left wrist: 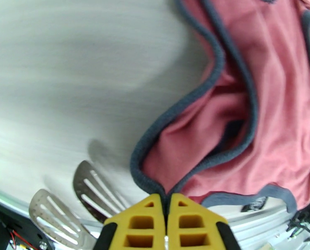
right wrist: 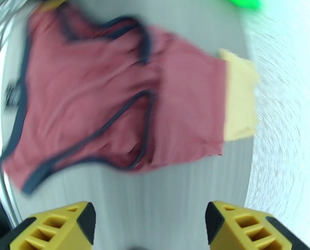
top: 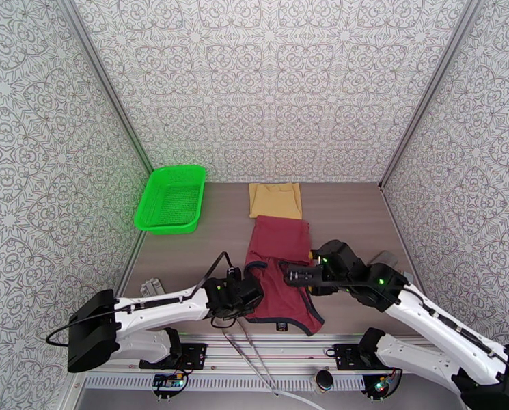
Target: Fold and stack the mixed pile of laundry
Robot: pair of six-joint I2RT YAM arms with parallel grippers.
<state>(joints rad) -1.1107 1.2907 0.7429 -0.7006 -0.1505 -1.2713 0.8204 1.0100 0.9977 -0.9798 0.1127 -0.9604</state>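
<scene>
- The left gripper (left wrist: pixel 167 198) sits low at the near-left edge of the maroon tank top (top: pixel 279 242). Its yellow fingers (left wrist: pixel 144 223) are pressed together on a loop of the navy trim (left wrist: pixel 221 59), which runs straight into the seam between them.
- That trim looks like the best place to take hold. It is thicker and firmer than the thin body fabric, so it is less likely to slide out of the pads.
- The body of the top should handle as light, limp cloth that drags and bunches instead of keeping a shape.
- The right gripper (top: pixel 290 276) hangs over the right half of the top, jaws spread wide with nothing between them. From its wrist view the top lies beyond the fingertips (right wrist: pixel 59 228), apart from them.
- The top lies rumpled mid-table (top: pixel 213 247), its near hem towards the arms.
- At its far edge it meets, perhaps slightly overlaps, the tan cloth (top: pixel 275 199), which lies flat and looks equally soft and light.
- The green basket (top: pixel 172 198) stands far left, well apart from both garments.
</scene>
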